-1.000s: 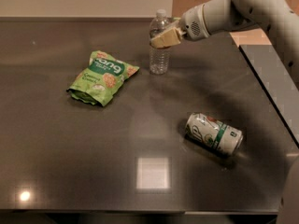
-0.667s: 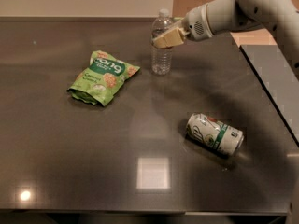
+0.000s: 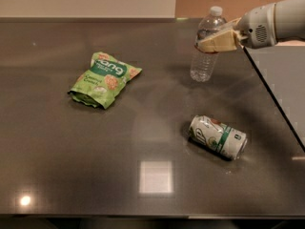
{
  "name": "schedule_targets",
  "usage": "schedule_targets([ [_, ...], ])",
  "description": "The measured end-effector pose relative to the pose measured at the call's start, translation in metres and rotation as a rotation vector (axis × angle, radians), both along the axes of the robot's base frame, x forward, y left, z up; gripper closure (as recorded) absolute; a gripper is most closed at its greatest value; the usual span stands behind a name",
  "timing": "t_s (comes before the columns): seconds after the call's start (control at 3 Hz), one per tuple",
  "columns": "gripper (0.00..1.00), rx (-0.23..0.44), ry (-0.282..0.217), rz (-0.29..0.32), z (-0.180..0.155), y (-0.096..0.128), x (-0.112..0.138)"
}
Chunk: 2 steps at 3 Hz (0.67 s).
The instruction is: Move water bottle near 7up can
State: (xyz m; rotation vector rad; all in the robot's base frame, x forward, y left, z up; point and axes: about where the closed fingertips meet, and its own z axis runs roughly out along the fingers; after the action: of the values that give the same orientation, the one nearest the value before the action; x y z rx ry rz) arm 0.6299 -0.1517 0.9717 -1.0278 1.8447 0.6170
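**Bottle in gripper, can lies nearer and a touch right**

Gripper at far right of worktop, reaching in from the right edge, clenched on the upper body of the bottle just below its shoulder. Bottle upright, white cap on top. Cannot tell if its base touches the worktop.

Can is well apart from the bottle, toward the near side and slightly right. It lies on its side, long axis running far-left to near-right. My reading: the carry goes mostly rightward, and a rolling can is the hazard.

Green bag lies flat, well left of both.

Writing: bag shows white lettering, not readable with confidence. Can shows green logo marks and a red dot, no word legible. Bottle label is hidden behind the gripper.
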Motion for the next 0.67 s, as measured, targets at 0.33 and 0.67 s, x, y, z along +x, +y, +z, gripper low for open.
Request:
schedule_targets([
  [0.33,1.0,0.004,0.011,-0.027,0.004,-0.029,-0.026],
  [0.67,1.0,0.0,0.04,-0.028,0.001,-0.044,-0.051],
])
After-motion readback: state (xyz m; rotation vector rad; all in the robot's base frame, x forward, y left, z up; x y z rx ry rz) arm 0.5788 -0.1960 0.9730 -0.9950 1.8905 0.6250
